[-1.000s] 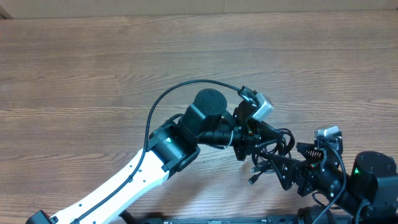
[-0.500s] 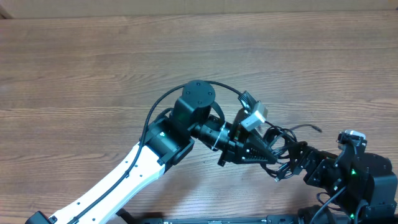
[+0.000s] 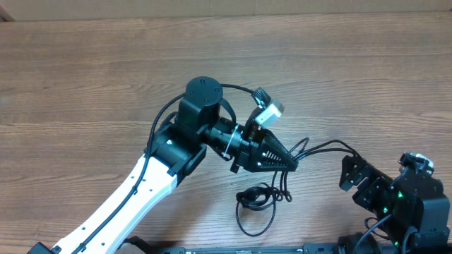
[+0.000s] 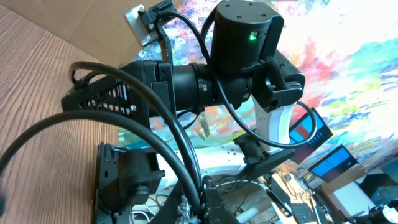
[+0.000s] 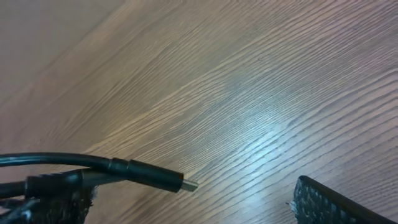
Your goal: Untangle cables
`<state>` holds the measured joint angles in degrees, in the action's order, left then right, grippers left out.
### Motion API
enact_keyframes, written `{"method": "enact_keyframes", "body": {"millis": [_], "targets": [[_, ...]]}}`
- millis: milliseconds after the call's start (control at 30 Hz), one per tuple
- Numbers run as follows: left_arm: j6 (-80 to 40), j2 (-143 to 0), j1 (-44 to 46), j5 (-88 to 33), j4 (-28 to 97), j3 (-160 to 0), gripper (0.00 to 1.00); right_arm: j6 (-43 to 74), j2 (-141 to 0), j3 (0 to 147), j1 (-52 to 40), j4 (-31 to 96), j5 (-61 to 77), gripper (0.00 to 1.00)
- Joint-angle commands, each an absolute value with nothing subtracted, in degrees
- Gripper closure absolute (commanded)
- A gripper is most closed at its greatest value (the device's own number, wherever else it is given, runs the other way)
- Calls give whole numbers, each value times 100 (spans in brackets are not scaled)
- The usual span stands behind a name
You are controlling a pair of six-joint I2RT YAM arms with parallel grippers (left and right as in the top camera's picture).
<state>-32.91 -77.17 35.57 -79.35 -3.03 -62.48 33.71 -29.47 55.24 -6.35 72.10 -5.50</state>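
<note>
Black cords are what I am watching. The cables (image 3: 253,197) hang partly in a small knot and a loose loop in the air, just below the left claw (image 3: 291,163). Several strands rise from that knot into the claw's tip. The left claw is closed on those strands, pinching them at its very point. From there two strands arc off to the right and end near the right claw (image 3: 357,182) (from above I cannot tell whether they touch it).

In the right wrist view one cord runs in from the left beside the near finger and ends in a small silver plug (image 5: 179,182). Bare wood lies between the plug and the other finger (image 5: 323,202), far over at the lower right, so the right claw stands wide open and grips nothing.

In the left wrist view the cables (image 4: 163,151) sweep up from between the claw's fingers and curve away to the left in front of the right arm (image 4: 242,43), whose green light is lit. The left arm (image 3: 141,190), white with black joints, reaches in from the lower left edge.
</note>
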Motion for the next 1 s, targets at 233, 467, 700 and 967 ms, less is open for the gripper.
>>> {"method": "enact_keyframes", "body": {"millis": [233,467,700,967], "targets": [[-3907,-7596,3315,-6759,-379,-6285,96,3426,-2912,5583,-593,7072,-377,0],[-5736,-7596,3142,-5942,-2117,-6285,95,3402,-2912,5583,-593,6886,235,0],[-6445,-7596,3142,-5651,-3199,-6285,96,2368,-2912,5583,-593,6294,2075,0],[-7091,-7596,3153,-5030,-3439,-6285,96,2370,-3168,5533,-593,6224,2475,0]]}}
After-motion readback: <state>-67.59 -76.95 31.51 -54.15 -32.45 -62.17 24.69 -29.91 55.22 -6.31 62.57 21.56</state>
